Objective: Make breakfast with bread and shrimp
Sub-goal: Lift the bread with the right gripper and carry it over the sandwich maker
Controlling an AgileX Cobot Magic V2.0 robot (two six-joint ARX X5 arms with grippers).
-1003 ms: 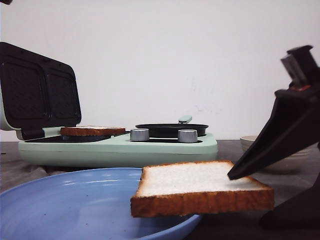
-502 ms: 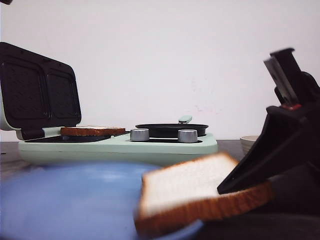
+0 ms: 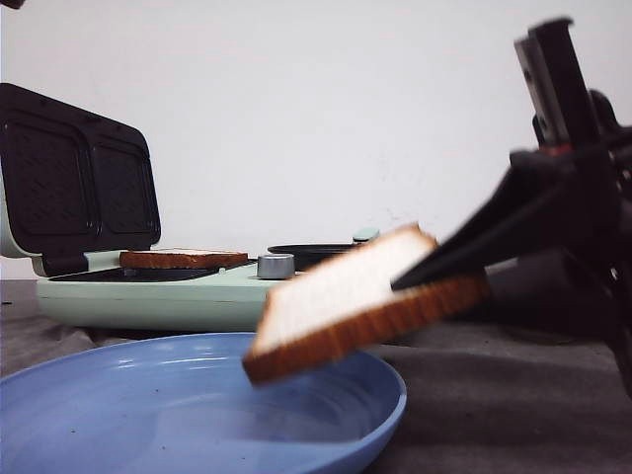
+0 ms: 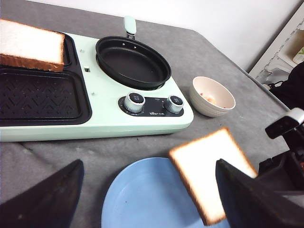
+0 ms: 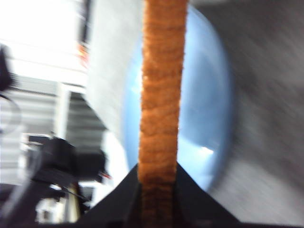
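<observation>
Bread slice [image 3: 351, 301] tilted above blue plate [image 3: 118, 415], pinched edgewise by right gripper [image 3: 420, 276]

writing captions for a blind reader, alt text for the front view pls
The right gripper holds a bread slice tilted above a blue plate. Behind, a second slice lies on an open mint-green grill.

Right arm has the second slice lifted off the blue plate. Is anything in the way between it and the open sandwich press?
Nothing visible blocks it. The held slice of white bread hangs in the right gripper above the round blue plate; the mint-green sandwich press sits open, one untoasted slice in its far bay, the near bay bare.
</observation>
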